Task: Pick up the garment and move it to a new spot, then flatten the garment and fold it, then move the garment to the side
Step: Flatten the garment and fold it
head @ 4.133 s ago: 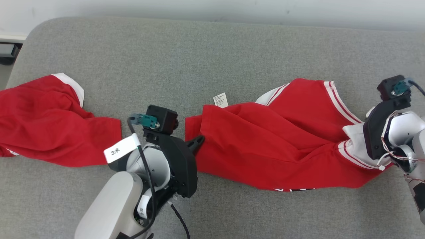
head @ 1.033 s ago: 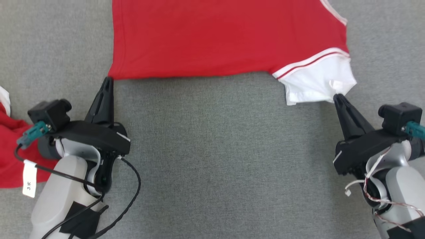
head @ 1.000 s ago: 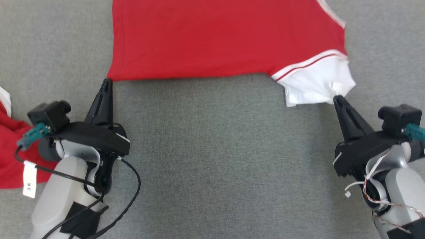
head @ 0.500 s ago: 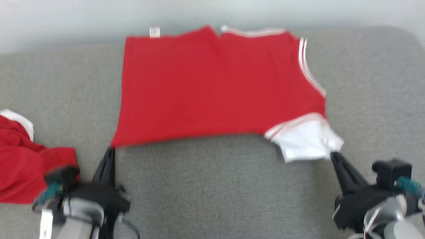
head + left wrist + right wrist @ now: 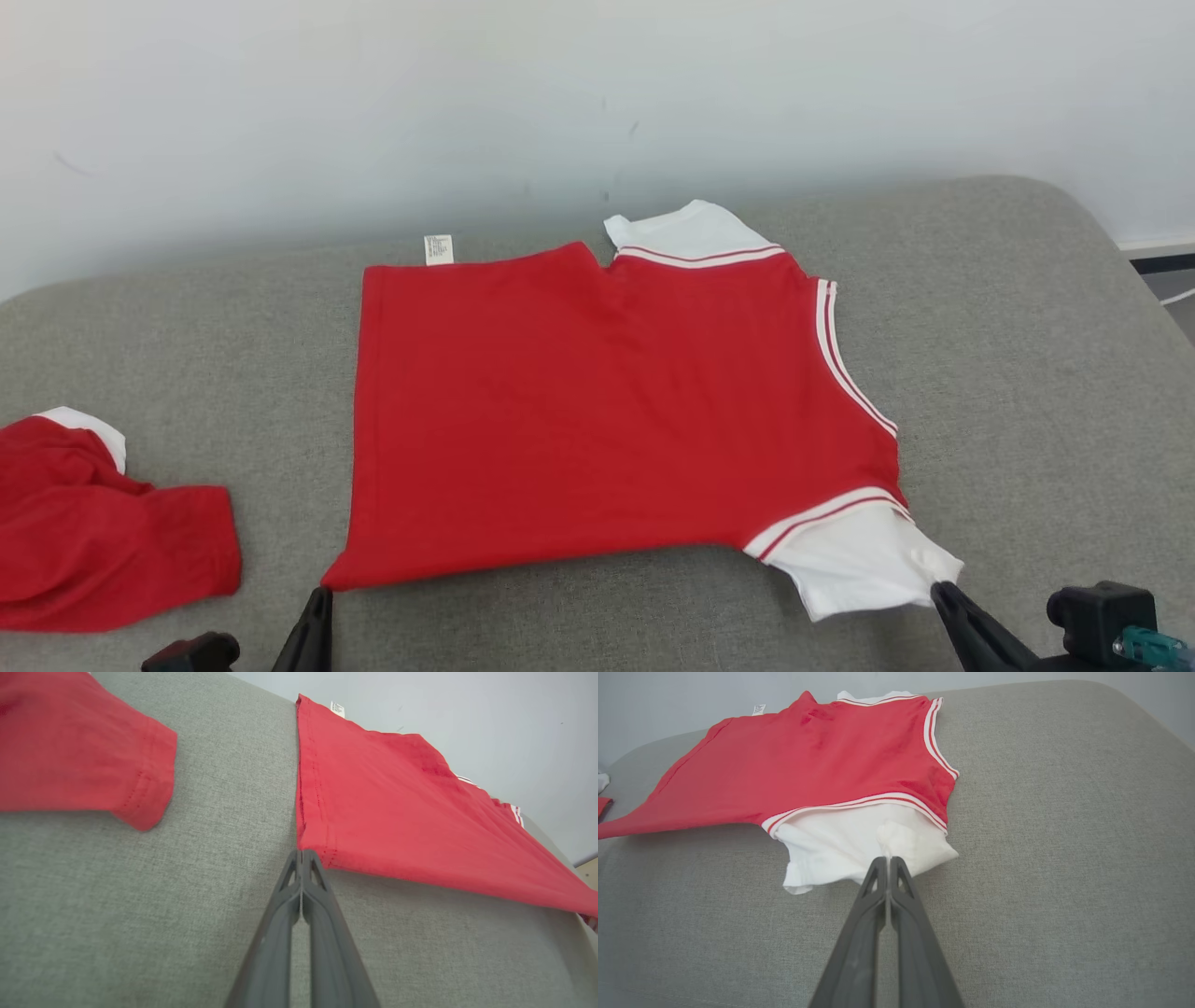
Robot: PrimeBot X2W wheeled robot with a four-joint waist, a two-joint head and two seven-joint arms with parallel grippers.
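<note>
In your head view the garment (image 5: 607, 420) lies spread flat mid-couch (image 5: 1027, 327), with another red garment (image 5: 103, 532) at the left edge. Your left wrist view shows the left claw (image 5: 302, 855) pinched on its hem corner. Your right wrist view shows the right claw (image 5: 888, 861) clamped on its white sleeve (image 5: 831, 844).

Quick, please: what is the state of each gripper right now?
Left gripper: closed, pinching the hem corner of the shirt.
Right gripper: closed, pinching the shirt's white sleeve.
</note>
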